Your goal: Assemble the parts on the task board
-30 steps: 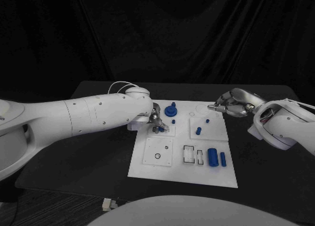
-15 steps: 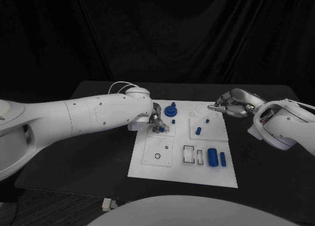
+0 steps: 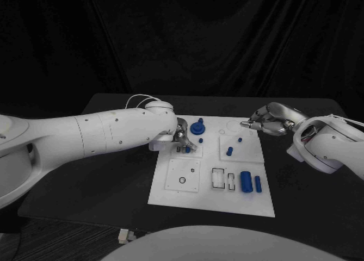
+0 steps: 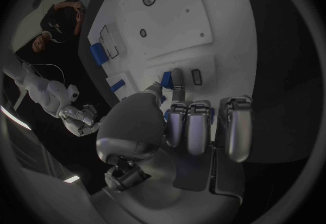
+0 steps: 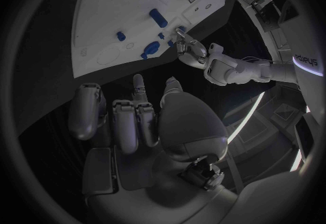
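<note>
The left hand (image 3: 178, 138) pinches a small blue part (image 4: 166, 78) at the white board's (image 3: 199, 194) far-left panel, the right hand (image 3: 268, 120) hovers curled and empty at its far-right corner, and smooth blue cylinders (image 3: 245, 181) lie in the board's recesses.

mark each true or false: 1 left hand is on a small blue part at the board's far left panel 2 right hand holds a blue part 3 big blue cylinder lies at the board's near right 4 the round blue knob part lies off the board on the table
1. True: the left hand pinches a small blue part at the task board's far left panel.
2. False: the right hand hovers by the board's far right edge, with nothing visibly in it.
3. True: the big blue cylinder lies there.
4. False: the round blue knob part stands on the board.
</note>
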Controlling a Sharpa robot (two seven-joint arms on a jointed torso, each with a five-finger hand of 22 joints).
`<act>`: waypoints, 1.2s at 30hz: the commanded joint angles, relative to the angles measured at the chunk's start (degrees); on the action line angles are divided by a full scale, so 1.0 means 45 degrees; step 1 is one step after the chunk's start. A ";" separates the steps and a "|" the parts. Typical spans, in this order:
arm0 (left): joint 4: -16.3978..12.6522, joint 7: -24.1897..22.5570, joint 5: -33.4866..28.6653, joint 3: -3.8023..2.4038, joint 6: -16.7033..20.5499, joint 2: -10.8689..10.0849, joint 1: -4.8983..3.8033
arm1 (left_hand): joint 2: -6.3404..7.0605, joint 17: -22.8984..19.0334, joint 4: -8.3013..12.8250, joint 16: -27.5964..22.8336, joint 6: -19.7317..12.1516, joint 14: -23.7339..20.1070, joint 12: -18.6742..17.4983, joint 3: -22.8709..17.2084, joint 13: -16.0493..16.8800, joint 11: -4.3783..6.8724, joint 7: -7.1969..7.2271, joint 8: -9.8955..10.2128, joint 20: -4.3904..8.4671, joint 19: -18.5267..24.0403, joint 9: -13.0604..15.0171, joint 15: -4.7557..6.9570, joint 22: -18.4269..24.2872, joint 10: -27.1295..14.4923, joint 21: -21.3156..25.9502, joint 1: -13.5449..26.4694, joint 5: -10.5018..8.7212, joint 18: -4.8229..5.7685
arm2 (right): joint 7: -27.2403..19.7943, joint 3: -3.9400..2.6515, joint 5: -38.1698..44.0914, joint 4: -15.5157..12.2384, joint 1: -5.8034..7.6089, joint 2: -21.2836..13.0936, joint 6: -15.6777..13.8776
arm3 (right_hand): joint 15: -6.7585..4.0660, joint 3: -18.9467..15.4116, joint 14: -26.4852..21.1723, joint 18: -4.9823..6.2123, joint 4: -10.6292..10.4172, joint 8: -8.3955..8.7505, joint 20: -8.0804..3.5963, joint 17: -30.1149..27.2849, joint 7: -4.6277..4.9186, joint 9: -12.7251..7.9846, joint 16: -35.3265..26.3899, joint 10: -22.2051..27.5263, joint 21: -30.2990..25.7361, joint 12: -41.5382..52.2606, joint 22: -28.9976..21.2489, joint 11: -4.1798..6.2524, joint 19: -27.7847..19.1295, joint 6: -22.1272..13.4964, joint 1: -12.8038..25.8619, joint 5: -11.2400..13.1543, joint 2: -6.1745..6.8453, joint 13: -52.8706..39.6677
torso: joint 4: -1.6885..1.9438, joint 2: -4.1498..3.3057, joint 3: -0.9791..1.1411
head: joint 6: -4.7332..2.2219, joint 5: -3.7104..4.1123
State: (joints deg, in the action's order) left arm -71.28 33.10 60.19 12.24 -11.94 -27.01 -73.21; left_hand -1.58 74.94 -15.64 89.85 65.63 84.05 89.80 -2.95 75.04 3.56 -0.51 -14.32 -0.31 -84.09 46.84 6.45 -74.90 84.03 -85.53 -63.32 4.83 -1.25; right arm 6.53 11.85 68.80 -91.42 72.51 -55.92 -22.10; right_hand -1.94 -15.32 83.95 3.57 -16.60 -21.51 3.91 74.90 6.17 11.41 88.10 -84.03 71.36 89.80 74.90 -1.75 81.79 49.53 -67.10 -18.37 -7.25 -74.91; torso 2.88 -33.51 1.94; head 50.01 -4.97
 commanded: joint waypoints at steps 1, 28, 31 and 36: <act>-0.0022 -0.0293 -0.0033 -0.0009 0.0179 0.0013 0.0021 | 0.0012 0.3347 0.0087 0.0034 -0.0184 0.1322 -0.0078 -0.0011 0.3215 -0.0020 -0.0009 -0.0168 -0.0052 -0.0712 0.0140 -0.0089 -0.2921 0.1272 0.0069 -0.0270 0.0188 0.0006 | 0.0186 -0.0008 0.0029 0.0006 -0.0030 0.0004 0.0068 | -0.0107 -0.0052 0.1073 0.0197 -0.0006 -0.0053 -0.0003 0.2219 -0.0077 0.0021 -0.0058 -0.1327 -0.0054 0.0045 0.1937 0.0077 -0.0104 0.0040 -0.0105 -0.0063 0.0003 -0.3352 | -0.0001 0.0001 0.0001 | -0.0002 -0.0016; -0.0028 -0.0144 -0.0033 -0.0009 -0.0138 -0.0004 0.0035 | 0.0346 0.3347 0.1082 0.0034 -0.0837 0.1322 -0.0154 -0.0795 0.3148 0.0048 0.0059 -0.0556 0.0000 -0.0702 0.0648 -0.0034 -0.2952 0.1236 0.0139 -0.1998 0.2813 -0.0002 | 0.0170 -0.0008 0.0029 -0.0015 -0.0041 -0.0014 0.0037 | -0.0109 -0.0070 0.1067 0.0204 -0.0007 -0.0053 -0.0005 0.2193 -0.0077 0.0025 -0.0071 -0.1327 -0.0092 0.0045 0.1924 0.0078 -0.0116 0.0033 -0.0104 -0.0061 0.0001 -0.3352 | -0.0002 -0.0007 0.0000 | -0.0002 -0.0030; -0.0092 -0.0146 -0.0033 -0.0009 -0.0063 -0.0044 0.0036 | 0.0378 0.3347 0.1164 0.0034 -0.0816 0.1322 -0.0156 -0.0933 0.3146 0.0060 0.0077 -0.0569 0.0009 -0.0715 0.0637 -0.0025 -0.2963 0.1235 0.0124 -0.2100 0.3105 0.0002 | 0.0166 -0.0008 0.0029 -0.0006 -0.0046 -0.0013 0.0034 | -0.0109 -0.0074 0.1067 0.0205 -0.0007 -0.0053 -0.0006 0.2191 -0.0077 0.0026 -0.0072 -0.1327 -0.0099 0.0045 0.1922 0.0078 -0.0119 0.0032 -0.0104 -0.0060 0.0001 -0.3352 | 0.0002 -0.0003 0.0001 | -0.0002 -0.0032; -0.0225 -0.0147 -0.0033 -0.0010 0.0081 -0.0113 0.0037 | 0.0400 0.3347 0.1203 0.0034 -0.0795 0.1322 -0.0158 -0.1026 0.3144 0.0068 0.0085 -0.0581 0.0013 -0.0721 0.0631 -0.0017 -0.2969 0.1235 0.0119 -0.2140 0.3306 0.0004 | 0.0162 -0.0008 0.0029 0.0007 -0.0055 -0.0005 0.0041 | -0.0109 -0.0074 0.1067 0.0205 -0.0007 -0.0053 -0.0006 0.2191 -0.0077 0.0026 -0.0072 -0.1327 -0.0099 0.0045 0.1922 0.0078 -0.0119 0.0032 -0.0104 -0.0060 0.0001 -0.3352 | 0.0005 0.0000 0.0002 | -0.0002 -0.0028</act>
State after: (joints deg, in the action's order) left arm -71.99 32.77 60.17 12.10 -11.75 -27.51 -73.22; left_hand 0.20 74.92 -10.33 89.85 61.86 84.05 89.36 -7.17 75.04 3.56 -0.54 -16.70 -0.31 -84.09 49.71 6.44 -74.90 84.03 -85.09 -72.47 19.41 -1.26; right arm 6.55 11.85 68.80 -91.39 72.42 -55.93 -22.03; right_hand -1.94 -15.32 83.95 3.58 -16.59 -21.51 3.91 74.90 6.17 11.43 88.10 -84.03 71.31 89.80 74.93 -1.75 81.79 49.53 -67.10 -18.37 -7.25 -74.90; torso 2.88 -33.52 1.94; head 50.01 -5.10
